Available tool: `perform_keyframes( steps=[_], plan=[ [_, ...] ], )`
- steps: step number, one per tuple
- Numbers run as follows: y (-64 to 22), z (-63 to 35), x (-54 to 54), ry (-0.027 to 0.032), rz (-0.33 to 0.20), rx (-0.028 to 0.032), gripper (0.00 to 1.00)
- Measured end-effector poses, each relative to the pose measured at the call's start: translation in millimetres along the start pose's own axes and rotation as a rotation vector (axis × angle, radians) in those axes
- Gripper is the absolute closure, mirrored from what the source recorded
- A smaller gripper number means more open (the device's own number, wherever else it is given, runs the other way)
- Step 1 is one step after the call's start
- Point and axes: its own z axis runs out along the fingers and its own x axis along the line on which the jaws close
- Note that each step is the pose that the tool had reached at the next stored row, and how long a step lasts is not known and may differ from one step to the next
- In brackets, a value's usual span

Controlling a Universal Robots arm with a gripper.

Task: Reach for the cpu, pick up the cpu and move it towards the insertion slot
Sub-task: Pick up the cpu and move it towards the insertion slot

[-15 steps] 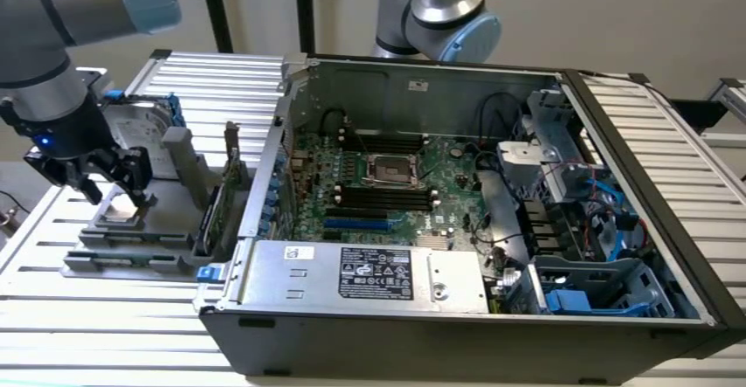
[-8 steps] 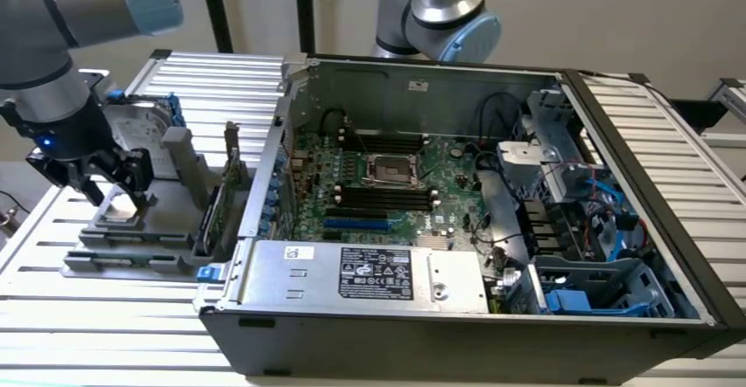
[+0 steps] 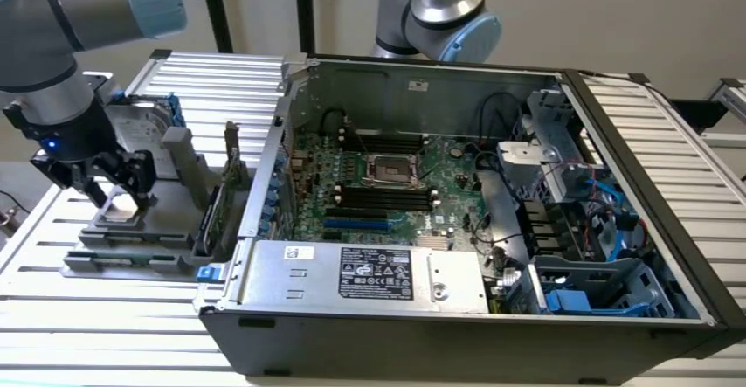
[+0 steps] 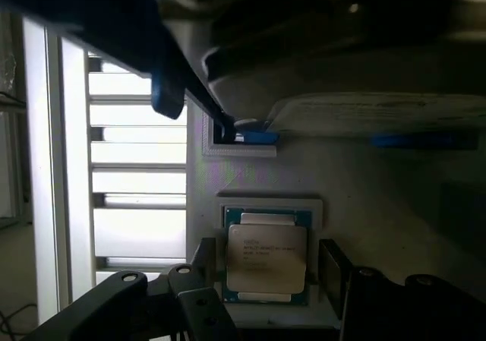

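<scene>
gripper [image 3: 113, 196]: released, jaws spread wide, holding nothing; hangs low over the grey holder [image 3: 128, 252] at the exterior view's left.
fingers [image 4: 332, 266]: one on each side of the cpu, just beside the nest frame; apart from the chip as far as I can tell.
cpu [image 4: 267, 257]: lies flat, metal lid up, in a square nest of the holder on the slatted worktop [image 3: 70, 317]; outside the pc case [image 3: 466, 317].
insertion slot [image 3: 390, 170]: on the board inside the case, bracket-framed; well apart from the cpu, toward the exterior view's right.
weight: judged very light; no real load on the jaws.
stiffness: rigid flat plate, should not flex; thin, so there is little edge height to catch.
surface: metal lid looks smooth, likely slippery; a green substrate rim shows around it.
fragility: underside contacts are hidden but likely delicate; treat as no-drop, no-scrape.
hold: two opposite side edges, centred, jaws square to the chip; not the lid face, not a corner.
risk: nest walls sit close to the chip edges, so an off-centre close could hit the frame or tip the chip; a tilted chip could jam in the nest.
progress: reach looks about done, grasp not yet made.
neighbours: hard drive [image 3: 146, 129] stands just behind the gripper; not the target.
</scene>
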Motion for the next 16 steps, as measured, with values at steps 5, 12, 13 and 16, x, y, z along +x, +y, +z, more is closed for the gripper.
perform_keyframes(
  steps=[5,12,13,16],
  plan=[
    [0.6,2.0,-0.2,0.0002,0.0,0.0008,0.35],
    [0.8,4.0,-0.2,0.0001,0.002,0.003,0.35],
    [0.9,4.2,-0.3,0.0001,0.002,0.0032,0.35],
    [1.1,4.8,-0.5,0.0,0.003,0.0033,0.35]
  ],
)
